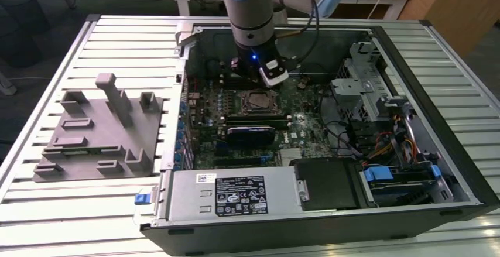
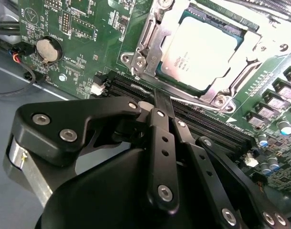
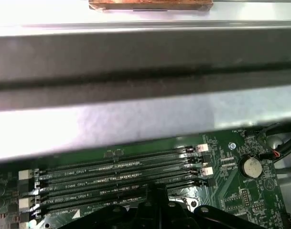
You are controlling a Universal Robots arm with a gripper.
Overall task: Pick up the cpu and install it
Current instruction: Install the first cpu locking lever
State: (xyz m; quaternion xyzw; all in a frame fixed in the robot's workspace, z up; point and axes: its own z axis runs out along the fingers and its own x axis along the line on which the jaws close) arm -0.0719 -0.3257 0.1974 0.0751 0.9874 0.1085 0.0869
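Note:
The cpu [image 2: 200, 51], a flat square chip with a silver-grey top, lies seated in the motherboard socket, with the metal socket frame [image 2: 150, 45] around it. In the exterior view the cpu [image 1: 256, 100] sits mid-board inside the open computer case. My gripper [image 1: 264, 83] hangs just above the board, slightly beyond the socket. In the second wrist view my gripper [image 2: 157, 101] is shut with its black fingers [image 2: 160, 143] pressed together and nothing between them. The tips stand over the memory slots [image 2: 193, 119], apart from the cpu. In the first wrist view my gripper [image 3: 157, 190] rises over the same slots [image 3: 116, 176].
The open computer case [image 1: 437, 151] lies on a slatted metal table [image 1: 125, 40]. A grey moulded tray [image 1: 98, 134] rests at the exterior view's left. Cables and drive bays [image 1: 375, 110] crowd the case's right side; a power supply [image 1: 234, 195] fills its near edge. A coin battery [image 2: 46, 49] sits nearby.

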